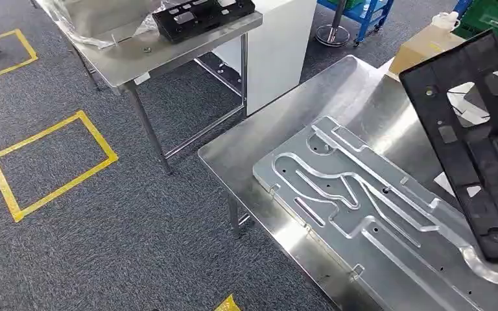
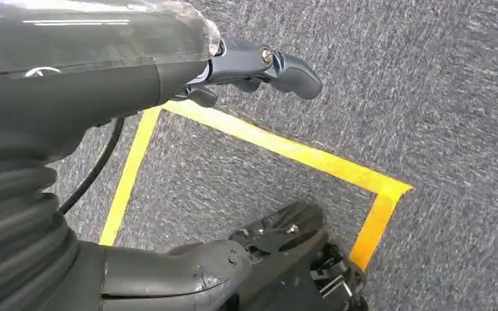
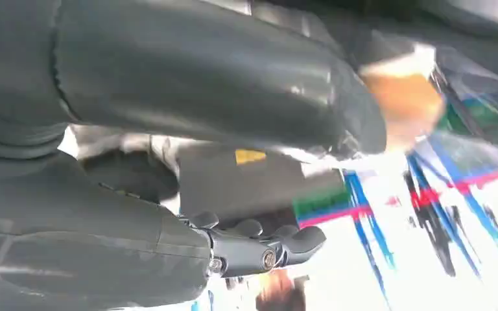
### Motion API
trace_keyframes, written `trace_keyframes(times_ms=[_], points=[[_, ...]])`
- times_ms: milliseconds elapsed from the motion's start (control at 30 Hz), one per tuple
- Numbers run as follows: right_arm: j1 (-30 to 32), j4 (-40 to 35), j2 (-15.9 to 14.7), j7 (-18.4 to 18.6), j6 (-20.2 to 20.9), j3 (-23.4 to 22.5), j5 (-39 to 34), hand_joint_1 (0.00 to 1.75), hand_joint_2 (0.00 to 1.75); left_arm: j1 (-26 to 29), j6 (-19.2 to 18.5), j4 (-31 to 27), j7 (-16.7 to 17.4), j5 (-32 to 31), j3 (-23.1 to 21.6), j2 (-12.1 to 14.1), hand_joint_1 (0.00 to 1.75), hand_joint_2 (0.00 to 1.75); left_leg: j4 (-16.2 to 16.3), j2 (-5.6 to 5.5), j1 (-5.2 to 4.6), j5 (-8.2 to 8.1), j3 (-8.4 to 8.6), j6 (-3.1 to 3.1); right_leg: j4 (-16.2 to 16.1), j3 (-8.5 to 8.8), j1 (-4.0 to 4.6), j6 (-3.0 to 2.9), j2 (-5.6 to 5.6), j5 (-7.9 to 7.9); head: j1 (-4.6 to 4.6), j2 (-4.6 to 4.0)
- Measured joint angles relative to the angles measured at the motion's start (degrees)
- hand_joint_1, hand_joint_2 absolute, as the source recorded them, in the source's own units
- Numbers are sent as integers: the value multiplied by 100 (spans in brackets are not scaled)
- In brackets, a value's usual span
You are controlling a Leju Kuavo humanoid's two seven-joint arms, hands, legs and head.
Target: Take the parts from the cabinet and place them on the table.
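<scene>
We see a near table (image 1: 337,97) of brushed steel, smooth, with a soft sheen. On it lies a machined metal plate (image 1: 363,214), pale and satiny, its grooves cleanly cut. The black part (image 1: 467,168) above it looks like matt moulded plastic. The far table (image 1: 168,55) is steel too, carrying crinkled clear plastic film (image 1: 91,26) and a black plastic tray (image 1: 201,16). The carpet (image 1: 136,214) is rough grey fibre, marked with glossy yellow tape (image 1: 52,162). Our left hand (image 2: 259,68) shows smooth dark plastic fingers under a glossy film-wrapped cover; our right hand (image 3: 259,249) looks the same.
</scene>
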Motion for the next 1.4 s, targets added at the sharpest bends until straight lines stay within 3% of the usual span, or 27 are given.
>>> trace_keyframes(times_ms=[233, 333, 533, 1000, 1033, 1233, 1400], points=[[158, -335, -597, 210, 53, -645, -654, 0, 0, -5, 15, 0, -39, 72, 4, 0, 0, 175, 2, 1, -16, 13, -7, 20, 0, -4, -11, 19, 0, 13, 0, 0], [319, -431, -711, 219, 105, -826, -660, 0, 0, -15, 0, 0, -42, 81, 5, -4, 0, 175, 2, 2, -15, 13, -5, 20, -1, -3, -10, 20, 1, 13, 0, 0], [721, -510, -639, 118, -15, -926, -379, 0, 0, -31, -9, 0, -48, 83, 7, -9, 0, 175, 4, 4, -16, 16, -3, 24, -1, -2, -11, 22, 2, 15, -2, 0], [1228, -763, -26, -142, -98, -1121, -64, 0, 0, -23, -15, 0, -111, 214, 35, -9, 0, 175, 1, 6, -15, 17, -5, 25, -1, -4, -11, 22, 9, 15, -2, 0], [1233, -785, 15, -142, -100, -1121, -59, 0, 0, -23, -15, 0, -116, 225, 35, -9, 0, 0, 1, 6, -15, 17, -5, 25, -1, -4, -11, 22, 9, 15, 0, 0], [1423, -1106, 386, -397, -233, -1121, 207, 0, 0, -2, -118, 0, -295, 446, 133, -7, 0, 0, 2, 6, -14, 17, -4, 25, -1, -3, -10, 22, 8, 15, 0, 0], [1793, -1837, 1159, -1076, -566, -1079, 592, 0, 0, 68, -114, 0, -391, 720, 293, 7, 0, 0, -2, 4, -13, 13, -25, 20, -1, -3, -9, 22, 7, 14, 4, 0]])
